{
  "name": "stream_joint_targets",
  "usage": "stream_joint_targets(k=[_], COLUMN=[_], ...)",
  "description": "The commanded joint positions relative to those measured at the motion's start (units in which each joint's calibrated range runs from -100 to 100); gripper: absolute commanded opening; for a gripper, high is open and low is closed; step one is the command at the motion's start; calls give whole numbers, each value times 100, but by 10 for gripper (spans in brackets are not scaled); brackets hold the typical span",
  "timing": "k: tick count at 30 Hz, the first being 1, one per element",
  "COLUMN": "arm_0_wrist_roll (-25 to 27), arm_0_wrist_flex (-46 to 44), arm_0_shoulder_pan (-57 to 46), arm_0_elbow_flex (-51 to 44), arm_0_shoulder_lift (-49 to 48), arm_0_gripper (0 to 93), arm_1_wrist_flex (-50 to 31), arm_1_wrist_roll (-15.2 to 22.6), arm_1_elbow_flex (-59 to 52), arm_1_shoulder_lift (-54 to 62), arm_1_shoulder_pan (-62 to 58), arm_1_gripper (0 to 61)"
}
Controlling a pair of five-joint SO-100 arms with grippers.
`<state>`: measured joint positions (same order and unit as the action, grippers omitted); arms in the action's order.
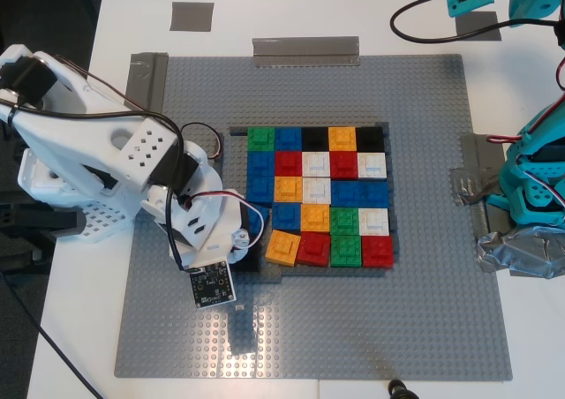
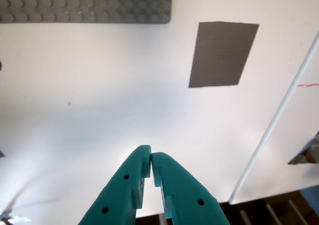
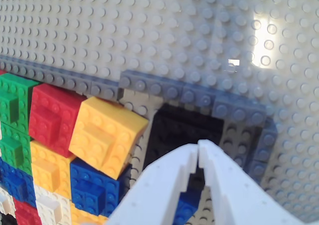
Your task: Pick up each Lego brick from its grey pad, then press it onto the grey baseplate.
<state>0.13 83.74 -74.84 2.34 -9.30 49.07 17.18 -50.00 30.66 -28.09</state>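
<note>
The Lego bricks form a many-coloured block in the middle of the grey baseplate. An orange brick at its near corner sits tilted. Beside it a black brick lies in the corner of the thin dark grey frame. My second gripper, white, hovers shut just above that black brick, with nothing between its tips. My first gripper, teal, is shut and empty over the white table, short of a bare grey pad.
In the exterior view, another bare grey pad lies at the top left and a lighter grey strip at the baseplate's far edge. A silver tape wad and the teal arm's base stand at the right.
</note>
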Motion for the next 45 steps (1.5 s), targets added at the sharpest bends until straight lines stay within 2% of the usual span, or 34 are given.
stream_joint_targets(k=[1,17,25,30,38,45], arm_0_wrist_roll=[-16,-16,-16,-16,-16,-16], arm_0_wrist_flex=[39,39,39,39,39,39], arm_0_shoulder_pan=[23,23,23,23,23,23], arm_0_elbow_flex=[-275,-248,-239,-239,-239,-239], arm_0_shoulder_lift=[-263,-263,-263,-263,-263,-263], arm_0_gripper=[0,0,0,0,0,0], arm_1_wrist_flex=[-82,-172,-400,23,1594,2310], arm_1_wrist_roll=[-108,-733,-836,-816,-890,-870], arm_1_elbow_flex=[219,914,1266,1564,2540,2621], arm_1_shoulder_lift=[76,119,24,102,179,402], arm_1_shoulder_pan=[216,499,586,731,1529,2022], arm_1_gripper=[2,2,2,2,2,2])
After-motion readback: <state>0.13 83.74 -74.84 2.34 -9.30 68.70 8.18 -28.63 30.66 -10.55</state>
